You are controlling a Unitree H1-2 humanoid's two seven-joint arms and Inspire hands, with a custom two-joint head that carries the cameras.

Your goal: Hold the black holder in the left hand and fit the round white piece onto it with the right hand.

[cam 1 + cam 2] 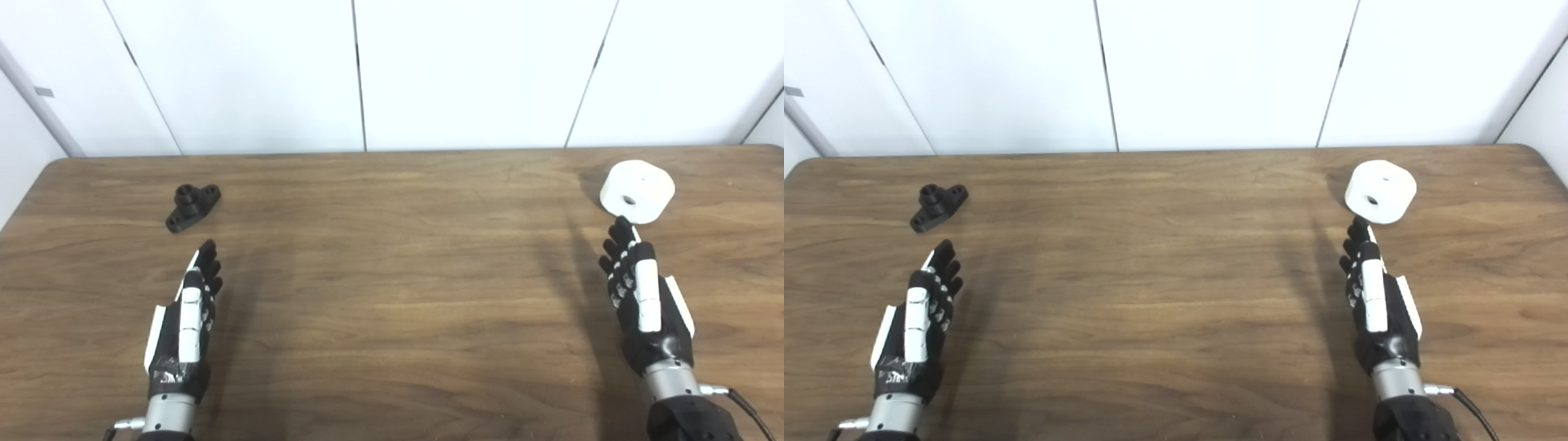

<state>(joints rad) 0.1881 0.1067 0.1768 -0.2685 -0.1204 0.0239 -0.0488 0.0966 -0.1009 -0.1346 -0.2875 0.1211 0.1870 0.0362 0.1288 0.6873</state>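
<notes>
We see the left hand [184,318] empty, fingers straight, near the black holder [193,207]; the right hand [643,300] likewise empty, fingertips just short of the round white piece [637,191].

Both of my head cameras are looking down and forward from above the near edge of the desk [392,294], facing the white panelled wall [478,73] behind it. They are sitting side by side, so the two views are sharing almost the whole scene: the desk's wooden top, its far edge and the wall. My left eye view is taking in more of the left, showing the desk's rounded far-left corner, while my right eye view is reaching further right, showing the far-right corner. Both are standing too close to be catching the desk's full depth, with my forearms entering from the bottom edge.
</notes>
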